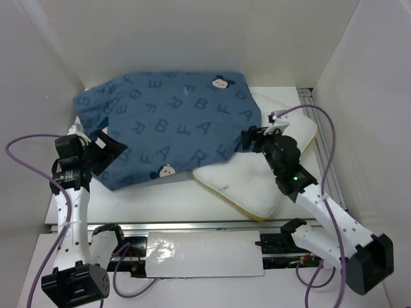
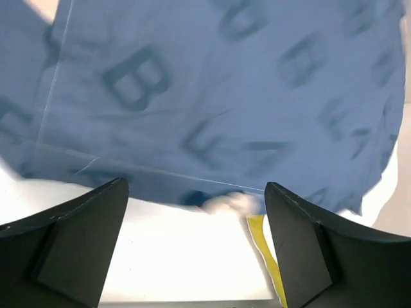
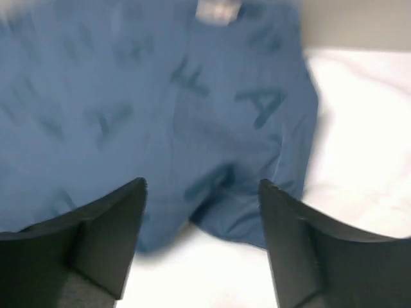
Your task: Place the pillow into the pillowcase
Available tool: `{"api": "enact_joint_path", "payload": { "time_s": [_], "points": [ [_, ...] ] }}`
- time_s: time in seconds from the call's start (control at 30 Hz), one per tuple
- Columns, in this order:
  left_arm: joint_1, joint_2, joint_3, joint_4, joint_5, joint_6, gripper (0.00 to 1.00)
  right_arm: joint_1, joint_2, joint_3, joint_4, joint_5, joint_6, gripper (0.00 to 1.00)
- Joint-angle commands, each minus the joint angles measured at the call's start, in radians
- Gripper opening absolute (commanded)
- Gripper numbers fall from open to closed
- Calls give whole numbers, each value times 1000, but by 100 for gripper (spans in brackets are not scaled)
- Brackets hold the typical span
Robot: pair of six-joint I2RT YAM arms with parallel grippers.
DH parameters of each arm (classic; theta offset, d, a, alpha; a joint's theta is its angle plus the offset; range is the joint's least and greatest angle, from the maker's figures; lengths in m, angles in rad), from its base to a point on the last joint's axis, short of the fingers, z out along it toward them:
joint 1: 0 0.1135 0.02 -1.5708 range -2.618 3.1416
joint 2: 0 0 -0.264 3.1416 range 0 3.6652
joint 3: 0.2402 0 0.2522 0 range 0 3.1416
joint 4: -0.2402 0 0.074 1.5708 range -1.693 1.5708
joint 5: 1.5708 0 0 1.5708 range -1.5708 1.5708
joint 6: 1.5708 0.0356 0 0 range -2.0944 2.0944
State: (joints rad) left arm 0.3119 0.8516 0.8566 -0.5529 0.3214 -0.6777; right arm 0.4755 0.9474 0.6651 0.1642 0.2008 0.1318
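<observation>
We find the pillow (image 1: 247, 183) lying on the table (image 1: 154, 200), right of centre. Its far-left part is covered by the pillowcase (image 1: 173, 119); we cannot tell whether that part lies inside the case or merely under it. A yellow band (image 2: 257, 236) runs along the pillow's near edge. The pillowcase is spread across the rear left of the table. The left gripper (image 2: 196, 189) stands at the case's near-left edge, jaws wide, nothing between them. The right gripper (image 3: 202, 186) stands at the case's right edge, above the pillow, jaws likewise wide and empty.
</observation>
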Motion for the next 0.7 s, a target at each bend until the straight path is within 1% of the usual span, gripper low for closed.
{"api": "enact_joint_path", "payload": {
  "time_s": [0.0,0.07,0.1,0.13,0.2,0.27,0.33,0.43,0.53,0.57,0.6,0.67],
  "points": [
    [-8,-42,100,-103,-125,32,100,8,-111,60,-103,143,77,84],
    [-17,-42,114,-151,-168,32,100,-2,-124,99,-167,192,89,92],
    [-17,-42,128,-151,-183,43,100,-2,-124,109,-187,201,89,98],
    [-17,-42,128,-151,-183,43,100,-2,-124,132,-208,219,103,100],
    [-17,-23,128,-151,-170,43,100,-11,-110,143,-265,219,103,100],
    [-17,23,137,-151,-157,53,100,-11,-79,156,-288,219,121,100],
    [-17,78,159,-142,-141,26,100,-11,-62,166,-298,209,121,100],
    [-17,128,159,-70,-101,3,100,-11,-10,188,-308,198,121,100],
    [-17,205,159,-3,-100,-28,100,-11,60,211,-319,198,112,100],
    [-31,254,159,19,-100,-39,100,-20,101,221,-319,198,112,100],
    [-48,254,168,40,-110,-49,100,-20,126,238,-319,198,112,100],
    [-72,349,197,67,-151,-59,100,-29,177,261,-319,198,101,100]
  ]
}}
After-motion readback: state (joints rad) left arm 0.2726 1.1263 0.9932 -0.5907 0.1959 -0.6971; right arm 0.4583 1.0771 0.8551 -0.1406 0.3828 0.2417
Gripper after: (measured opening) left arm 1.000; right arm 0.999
